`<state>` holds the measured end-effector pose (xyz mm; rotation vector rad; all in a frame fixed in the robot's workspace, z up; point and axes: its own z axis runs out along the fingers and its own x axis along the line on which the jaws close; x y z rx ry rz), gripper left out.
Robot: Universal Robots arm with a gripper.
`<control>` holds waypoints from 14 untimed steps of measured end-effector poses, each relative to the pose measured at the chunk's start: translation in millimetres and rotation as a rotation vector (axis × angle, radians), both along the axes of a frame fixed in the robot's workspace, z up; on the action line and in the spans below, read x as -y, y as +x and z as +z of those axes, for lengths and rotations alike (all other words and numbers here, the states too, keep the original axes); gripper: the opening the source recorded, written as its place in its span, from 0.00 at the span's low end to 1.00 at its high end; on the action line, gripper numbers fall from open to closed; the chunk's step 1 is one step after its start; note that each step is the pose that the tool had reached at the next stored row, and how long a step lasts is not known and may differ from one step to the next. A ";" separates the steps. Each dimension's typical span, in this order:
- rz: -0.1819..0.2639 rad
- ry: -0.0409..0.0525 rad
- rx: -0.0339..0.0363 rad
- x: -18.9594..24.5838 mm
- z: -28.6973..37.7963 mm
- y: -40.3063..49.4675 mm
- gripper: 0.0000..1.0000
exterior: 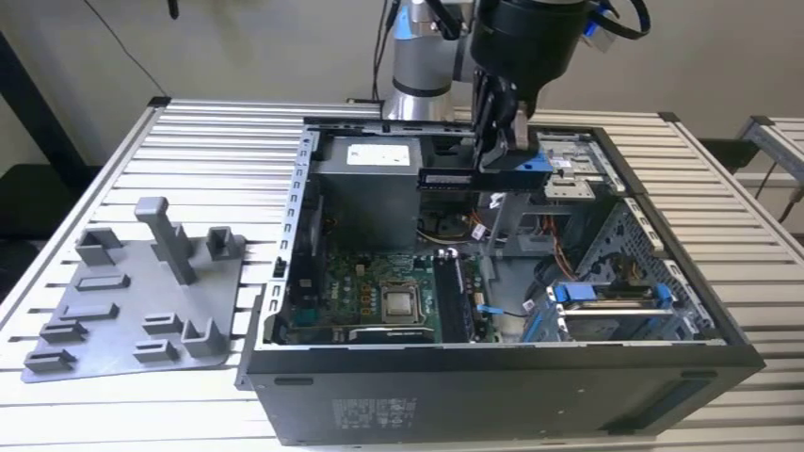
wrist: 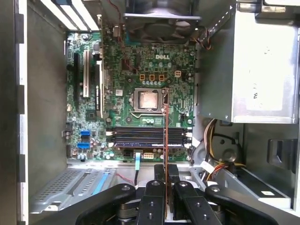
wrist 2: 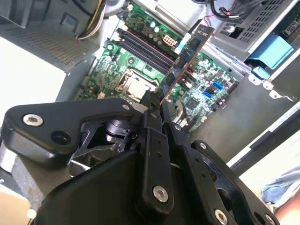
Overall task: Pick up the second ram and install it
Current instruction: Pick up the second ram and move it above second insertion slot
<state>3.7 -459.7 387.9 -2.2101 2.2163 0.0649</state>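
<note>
The second ram [wrist 2: 185,62], pinched by the gripper [wrist 2: 157,104], shows flat in the second wrist view, edge-on in the first wrist view.

Slatted table [exterior: 214,141] bears grey tray [exterior: 116,334] and open computer case [exterior: 503,405]

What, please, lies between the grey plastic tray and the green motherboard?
The black computer case's upright metal wall stands between tray and motherboard, in the exterior view.

1. An open computer case [exterior: 503,405] is set on a slatted metal table [exterior: 214,141].
2. A green motherboard [wrist: 122,79] is seen inside it.
3. A grey plastic tray [exterior: 116,337] is laid beside the case, on the exterior view's left.
</note>
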 end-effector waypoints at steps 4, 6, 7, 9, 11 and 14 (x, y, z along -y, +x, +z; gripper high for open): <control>-0.035 -0.0001 0.0001 -0.8 -0.4 0.0 0.14; -0.050 0.0001 0.0001 -1.8 -0.7 -0.1 0.14; -0.052 0.0000 0.0001 -3.2 -0.8 -0.1 0.14; -0.056 0.0001 0.0002 -6.4 -1.0 -0.1 0.14; -0.059 0.0001 0.0002 -9.9 -1.1 0.0 0.14; -0.060 0.0000 0.0002 -12.1 -1.1 0.1 0.14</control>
